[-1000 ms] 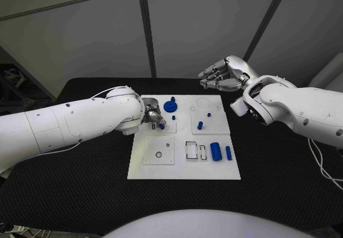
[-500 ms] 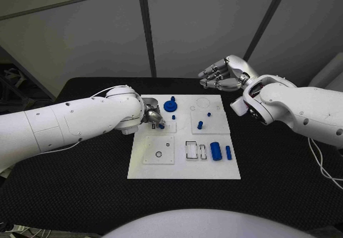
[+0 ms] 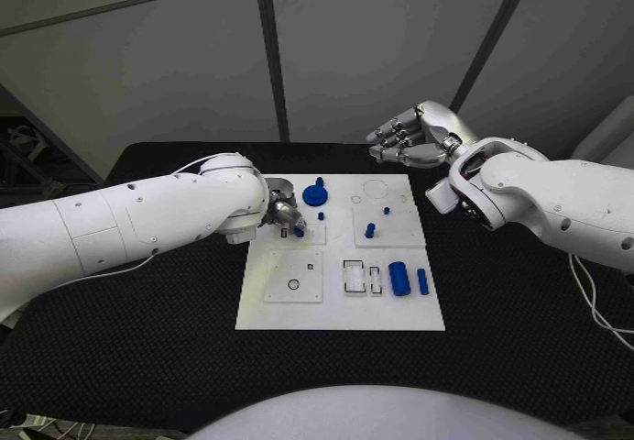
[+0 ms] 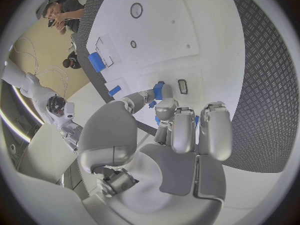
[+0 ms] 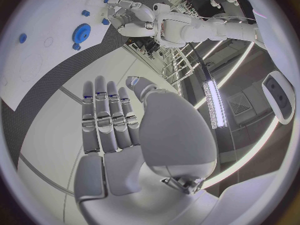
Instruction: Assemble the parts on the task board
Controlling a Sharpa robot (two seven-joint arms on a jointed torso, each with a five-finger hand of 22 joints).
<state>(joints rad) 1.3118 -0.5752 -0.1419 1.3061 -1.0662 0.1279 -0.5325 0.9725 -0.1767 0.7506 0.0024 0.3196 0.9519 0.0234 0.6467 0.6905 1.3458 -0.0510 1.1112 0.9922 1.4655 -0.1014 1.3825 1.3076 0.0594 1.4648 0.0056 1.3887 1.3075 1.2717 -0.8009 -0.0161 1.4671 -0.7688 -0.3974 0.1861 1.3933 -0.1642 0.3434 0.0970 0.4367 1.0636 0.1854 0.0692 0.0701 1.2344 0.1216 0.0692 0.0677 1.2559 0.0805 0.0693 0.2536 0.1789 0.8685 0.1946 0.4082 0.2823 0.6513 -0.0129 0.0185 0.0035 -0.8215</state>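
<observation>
One flat white task board (image 3: 397, 316) in the middle of the black table (image 3: 158, 367), carrying one blue toothed gear (image 3: 314, 195) near its far edge and two blue cylinders (image 3: 398, 278) side by side toward the right. Left hand (image 3: 281, 213) low over the board's left edge, pinching one small blue part (image 4: 158, 90) between thumb and a finger beside a small rectangular slot (image 4: 182, 86). Right hand (image 3: 412, 137) raised beyond the board's far right corner, fingers straight and close together, holding nothing.

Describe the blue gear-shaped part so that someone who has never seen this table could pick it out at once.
Start at the white rectangular task board in the middle of the black table. Go to its far edge, left of centre, just beyond the left robot hand. The blue toothed disc lies there flat and round, the widest blue piece; its neighbours are small pegs, and the cylinders lie nearer the board's right side.
</observation>
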